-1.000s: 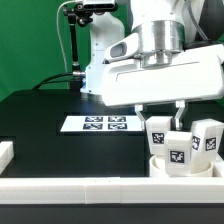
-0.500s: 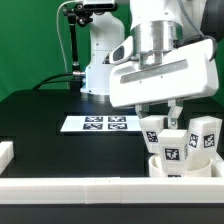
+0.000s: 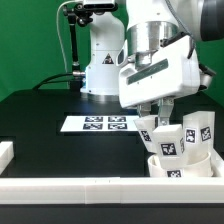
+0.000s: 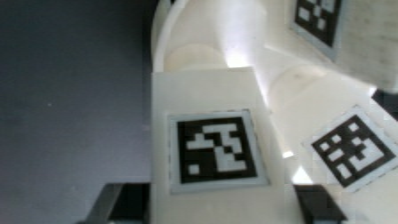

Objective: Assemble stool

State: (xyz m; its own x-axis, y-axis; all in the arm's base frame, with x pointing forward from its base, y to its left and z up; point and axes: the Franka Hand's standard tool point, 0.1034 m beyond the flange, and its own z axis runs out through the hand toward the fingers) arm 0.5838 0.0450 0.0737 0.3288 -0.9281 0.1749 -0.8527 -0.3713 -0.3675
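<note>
The stool's round white seat (image 3: pixel 186 167) lies at the exterior view's lower right, with three tagged white legs standing on it. My gripper (image 3: pixel 158 116) comes down from above and is shut on the leg (image 3: pixel 151 129) nearest the exterior view's left. A second leg (image 3: pixel 170 147) stands in front and a third leg (image 3: pixel 204 131) to the right. In the wrist view the held leg (image 4: pixel 215 140) fills the middle, with a dark finger (image 4: pixel 135 205) against each side and my gripper (image 4: pixel 226 203) closed around it. Another leg (image 4: pixel 354 150) stands beside it, over the seat (image 4: pixel 192 40).
The marker board (image 3: pixel 98 123) lies on the black table behind the seat. A long white rail (image 3: pixel 90 190) runs along the front edge and a short rail piece (image 3: pixel 7 152) sits at the exterior view's left. The robot base (image 3: pixel 100 60) stands behind.
My hand has twisted about its vertical axis with the leg in its grip and shifted slightly to the exterior view's left. The seat and the other legs have turned too.
</note>
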